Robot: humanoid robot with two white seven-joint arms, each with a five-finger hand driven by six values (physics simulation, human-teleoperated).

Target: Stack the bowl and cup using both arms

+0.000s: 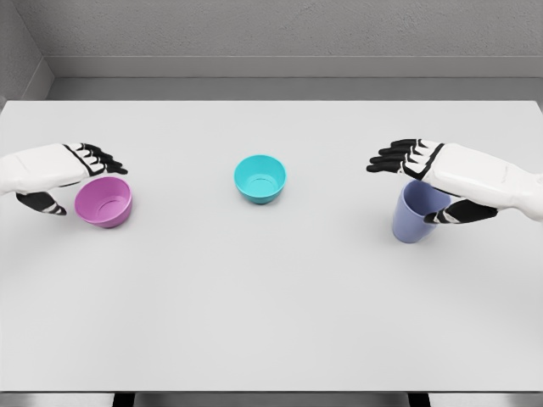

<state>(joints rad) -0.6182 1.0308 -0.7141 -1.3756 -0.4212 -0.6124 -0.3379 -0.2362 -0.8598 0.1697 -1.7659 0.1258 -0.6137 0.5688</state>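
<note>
white table [271, 322] seen fr. head cam, three vessels on it, all upright, mouths up. teal bowl [260, 178] sits mid-table, a bit toward the far edge, well apart fr. both hands. pink bowl [104, 202] near the left edge; blue cup [417, 211] near the right edge, taller than wide, long axis vertical. left hand [64, 174] is held at the pink bowl's outer/far rim, fingers extended over the rim, thumb dropped on the outer side; nothing is clasped yet as far as can be seen, contact w/ rim can't be told. right hand [433, 174] is held over the blue cup's mouth, fingers stretched toward table centre, thumb low along the cup's near-right wall; hand reads as wide, not closed round the cup. key relation: each vessel lies directly under/inside its own hand's span, pink for left, cup for right, and the teal bowl lies inboard of both, roughly equally far fr. each. judged: pre-grasp stage, stacking not begun. next move prob. calls for both hands to be closed on their vessels, then brought inward to the teal bowl; cup likelier to tip if pinched off-centre.
</note>
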